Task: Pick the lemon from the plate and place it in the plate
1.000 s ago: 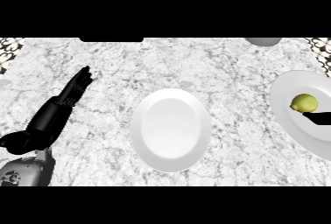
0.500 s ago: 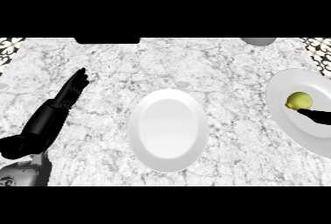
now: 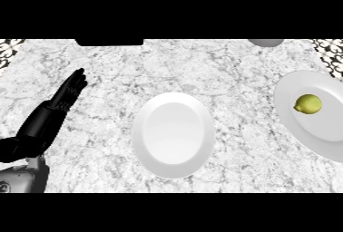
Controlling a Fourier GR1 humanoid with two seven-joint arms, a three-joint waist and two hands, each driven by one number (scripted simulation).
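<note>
Partly cropped right plate (image 3: 315, 131) holds lemon (image 3: 308, 103); left hand (image 3: 67, 97) flat.

This is a kitchen, shown by a grey-veined white marble counter (image 3: 100, 68) bearing two white plates, one in the middle (image 3: 173, 134) and one at the right edge (image 3: 321, 131) with a lemon (image 3: 308, 103) on it, and patterned tile (image 3: 9, 45) at the far corners.

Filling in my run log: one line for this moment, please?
lemon: on right plate | centre plate: bare | left hand: open, resting | right hand: not in view
</note>
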